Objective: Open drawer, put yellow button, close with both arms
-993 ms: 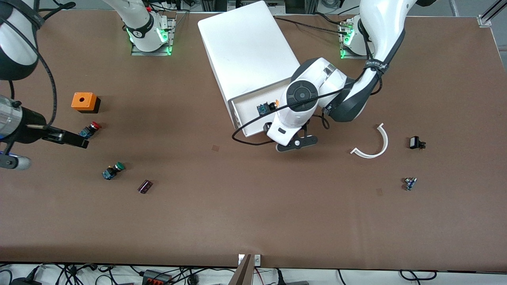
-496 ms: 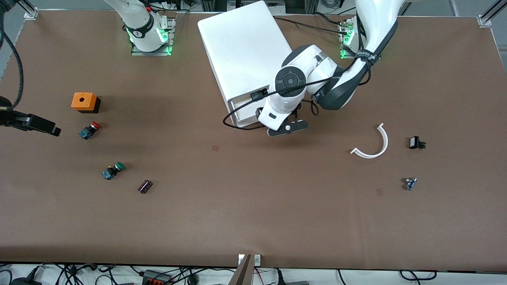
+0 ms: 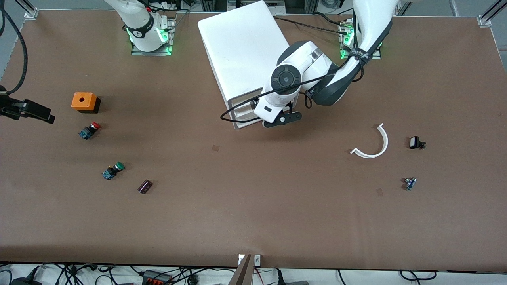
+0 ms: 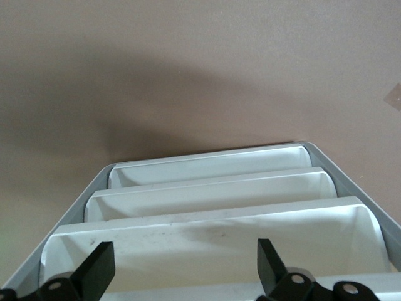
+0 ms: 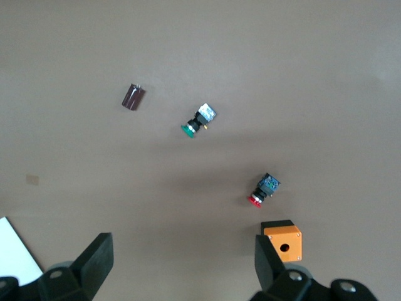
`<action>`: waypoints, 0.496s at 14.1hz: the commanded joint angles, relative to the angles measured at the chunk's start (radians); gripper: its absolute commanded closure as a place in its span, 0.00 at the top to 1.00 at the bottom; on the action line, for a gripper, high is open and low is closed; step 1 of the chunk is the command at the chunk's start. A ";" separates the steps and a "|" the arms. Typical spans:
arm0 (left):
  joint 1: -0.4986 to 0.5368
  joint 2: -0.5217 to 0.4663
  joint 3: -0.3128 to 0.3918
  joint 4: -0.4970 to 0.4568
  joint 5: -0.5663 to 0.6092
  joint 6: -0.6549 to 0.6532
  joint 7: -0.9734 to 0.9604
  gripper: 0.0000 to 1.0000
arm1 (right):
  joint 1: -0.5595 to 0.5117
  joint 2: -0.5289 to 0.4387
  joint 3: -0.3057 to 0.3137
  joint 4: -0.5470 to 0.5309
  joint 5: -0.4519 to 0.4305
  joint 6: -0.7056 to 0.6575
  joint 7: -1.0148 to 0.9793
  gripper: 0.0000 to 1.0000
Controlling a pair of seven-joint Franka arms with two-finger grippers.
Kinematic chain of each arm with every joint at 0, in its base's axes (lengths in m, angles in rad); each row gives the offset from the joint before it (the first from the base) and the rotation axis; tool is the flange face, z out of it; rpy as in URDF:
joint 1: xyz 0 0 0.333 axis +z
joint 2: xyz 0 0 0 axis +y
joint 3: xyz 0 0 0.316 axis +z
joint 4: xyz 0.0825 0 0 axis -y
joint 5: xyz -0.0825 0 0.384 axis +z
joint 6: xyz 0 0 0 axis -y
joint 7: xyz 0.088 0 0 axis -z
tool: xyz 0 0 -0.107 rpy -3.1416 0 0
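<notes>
The white cabinet [image 3: 243, 47] stands between the arms' bases. Its top drawer [image 3: 242, 112] sticks out only a little, and the left arm's hand covers most of it. In the left wrist view the top drawer [image 4: 207, 241] shows stacked above the two lower ones. My left gripper [image 3: 274, 118] is open and empty, its fingertips [image 4: 100, 266] at the top drawer's front; it also shows in the left wrist view [image 4: 182, 263]. The yellow button is hidden. My right gripper [image 3: 43, 114] hovers open and empty [image 5: 182, 263] at the right arm's end of the table, beside the orange box.
An orange box [image 3: 84, 101], a red-capped button [image 3: 90, 130], a green-capped button [image 3: 113, 170] and a small dark part [image 3: 145, 186] lie toward the right arm's end. A white curved piece [image 3: 374, 144], a black part [image 3: 416, 142] and a small blue part [image 3: 410, 183] lie toward the left arm's end.
My left arm has pushed the top drawer into the cabinet, and the button in it has gone out of sight. My right gripper has drawn back toward the table's edge.
</notes>
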 commanded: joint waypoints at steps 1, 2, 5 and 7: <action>0.019 -0.034 -0.022 -0.040 -0.024 0.003 -0.009 1.00 | -0.005 -0.122 0.008 -0.186 -0.018 0.071 -0.008 1.00; 0.017 -0.034 -0.022 -0.040 -0.033 0.003 -0.009 1.00 | -0.005 -0.144 0.006 -0.217 -0.017 0.083 -0.010 1.00; 0.017 -0.034 -0.022 -0.041 -0.060 -0.005 -0.013 1.00 | -0.005 -0.175 0.006 -0.269 -0.015 0.085 -0.010 1.00; 0.017 -0.036 -0.022 -0.041 -0.060 -0.014 -0.013 1.00 | -0.005 -0.173 0.008 -0.271 -0.017 0.088 -0.011 1.00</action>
